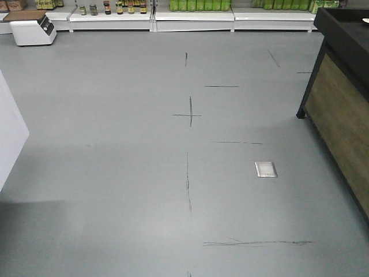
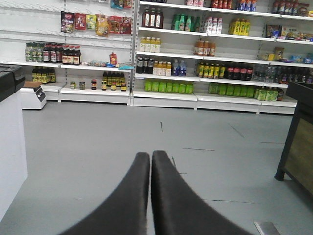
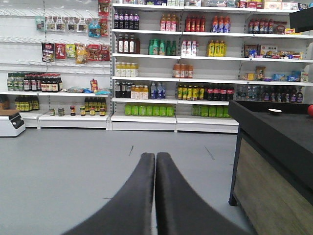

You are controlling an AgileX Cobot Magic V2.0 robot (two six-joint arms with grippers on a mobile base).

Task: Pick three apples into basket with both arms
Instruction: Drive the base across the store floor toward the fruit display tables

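Observation:
The basket is out of view in all three views. No apple shows for certain; a small red round thing (image 3: pixel 310 110) sits at the far right edge on the dark counter, too cut off to tell what it is. My left gripper (image 2: pixel 150 154) is shut and empty, held level above the grey floor and facing the shelves. My right gripper (image 3: pixel 155 155) is also shut and empty, facing the shelves with the counter to its right. Neither arm shows in the front view.
A black counter with a wood-panelled side (image 1: pixel 340 109) stands at the right; it also shows in the right wrist view (image 3: pixel 274 161). Stocked shop shelves (image 2: pixel 205 54) line the far wall. A white unit (image 1: pixel 8 130) is at the left, a white device (image 1: pixel 33 27) at the far left, and a metal floor plate (image 1: pixel 266 169) lies ahead.

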